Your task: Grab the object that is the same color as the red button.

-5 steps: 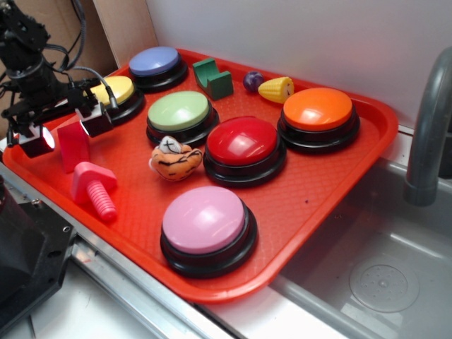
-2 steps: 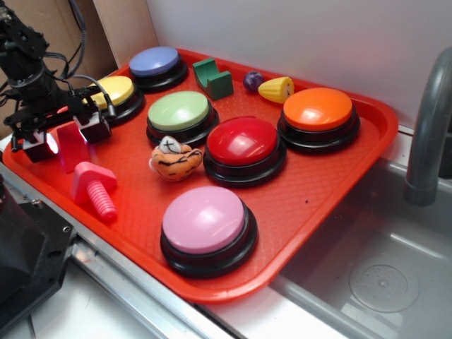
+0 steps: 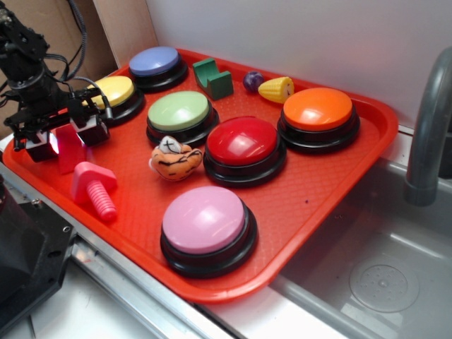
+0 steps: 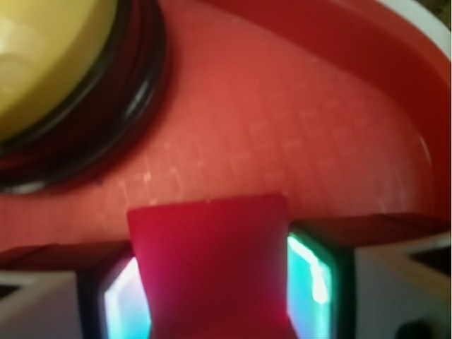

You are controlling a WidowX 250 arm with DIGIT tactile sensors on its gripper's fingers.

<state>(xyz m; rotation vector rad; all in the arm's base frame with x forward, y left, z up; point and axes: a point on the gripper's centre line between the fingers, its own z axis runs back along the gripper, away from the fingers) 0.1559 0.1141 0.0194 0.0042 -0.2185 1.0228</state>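
The black claw (image 3: 62, 140) is pinching the small flat matte red block (image 3: 70, 148), its two pads pressed against the block's sides in the wrist view (image 4: 212, 268), at the left corner of the big red plastic tray (image 3: 311, 198). Just behind the claw sits the yellow-domed button (image 3: 116, 90); just in front lies the pink toy bolt (image 3: 94, 187). The large glossy red dome button (image 3: 242, 141) stands well off to the claw's right

— What's behind the bench?
— Plain white wall (image 3: 296, 35); a brown board (image 3: 123, 28) leans at its left end.
— And the right side?
— Steel sink basin (image 3: 367, 275), round drain (image 3: 383, 286), grey faucet (image 3: 427, 134) rising beside it. Light is soft and even.
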